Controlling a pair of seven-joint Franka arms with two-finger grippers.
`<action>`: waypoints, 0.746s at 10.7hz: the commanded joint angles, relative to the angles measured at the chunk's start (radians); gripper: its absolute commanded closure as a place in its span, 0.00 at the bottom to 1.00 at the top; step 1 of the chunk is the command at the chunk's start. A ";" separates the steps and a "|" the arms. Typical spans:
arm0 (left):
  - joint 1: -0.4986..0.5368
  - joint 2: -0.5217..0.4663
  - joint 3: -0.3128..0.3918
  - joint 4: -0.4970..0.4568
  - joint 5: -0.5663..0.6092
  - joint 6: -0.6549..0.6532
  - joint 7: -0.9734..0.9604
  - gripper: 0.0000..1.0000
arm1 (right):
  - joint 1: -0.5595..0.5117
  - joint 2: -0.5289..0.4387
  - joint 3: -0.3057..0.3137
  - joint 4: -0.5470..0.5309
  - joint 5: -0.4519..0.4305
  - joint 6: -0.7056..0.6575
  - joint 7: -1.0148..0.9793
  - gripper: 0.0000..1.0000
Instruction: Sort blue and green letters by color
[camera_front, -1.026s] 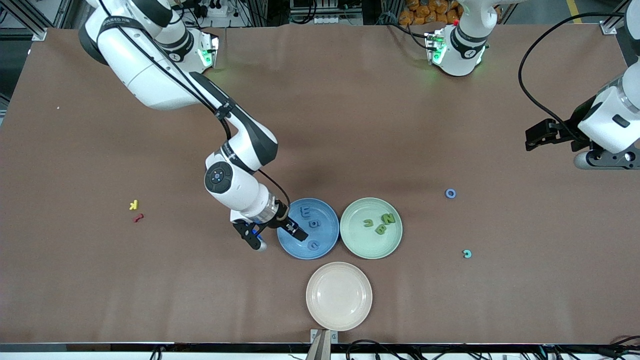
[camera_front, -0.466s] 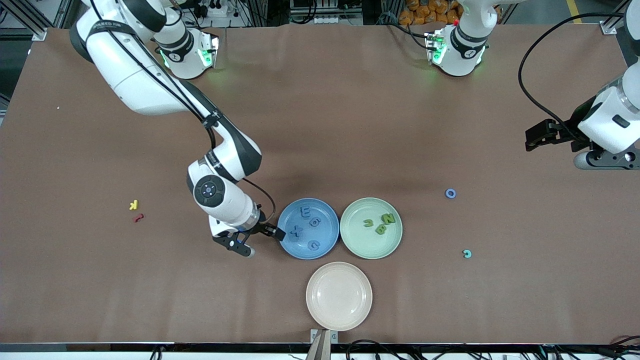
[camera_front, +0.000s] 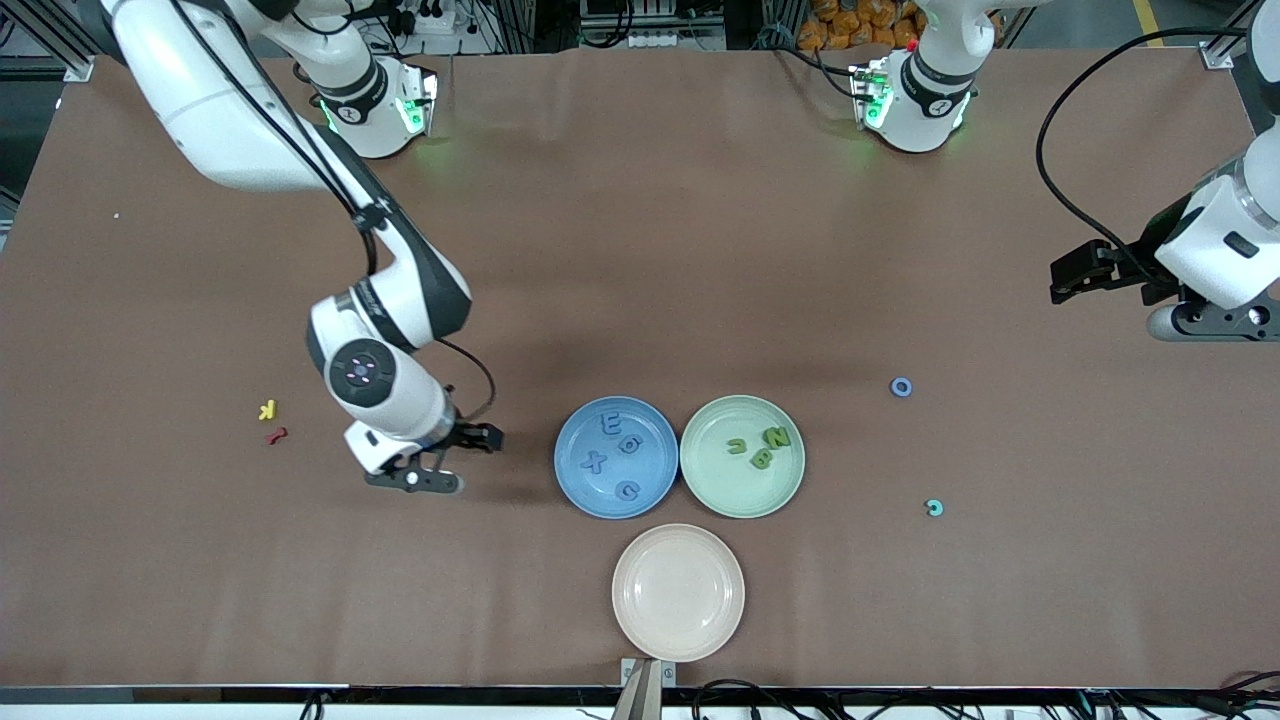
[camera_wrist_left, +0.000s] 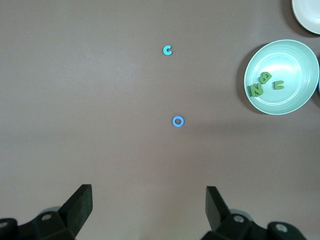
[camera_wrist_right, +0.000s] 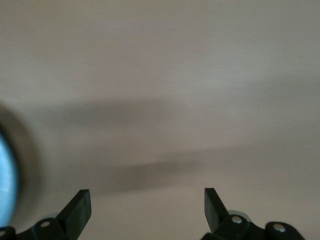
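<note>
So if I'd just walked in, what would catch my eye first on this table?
Probably the three plates clustered together: a blue plate holding blue letters, a green plate beside it holding green letters, and a bare cream plate nearer the front camera. Then the right gripper, open over the table beside the blue plate, while the left gripper waits open at its own end.

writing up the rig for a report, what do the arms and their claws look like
Both arms are glossy white with black joint bands and thin black cables running along the links. The right arm's wrist carries a round dark cap with small lights, and its right claw is black with two flat fingers. The left claw is black too, on a grey mount, fed by a looping black cable. Each base glows green.
</note>
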 joint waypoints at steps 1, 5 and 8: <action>0.005 0.002 0.000 0.003 -0.018 0.006 0.014 0.00 | -0.045 -0.240 -0.068 -0.267 0.005 0.012 -0.161 0.00; 0.005 0.002 0.000 0.001 -0.018 0.006 0.014 0.00 | -0.051 -0.451 -0.172 -0.425 0.073 0.004 -0.363 0.00; 0.005 0.003 0.000 0.003 -0.018 0.008 0.014 0.00 | -0.071 -0.597 -0.189 -0.415 0.081 -0.176 -0.439 0.00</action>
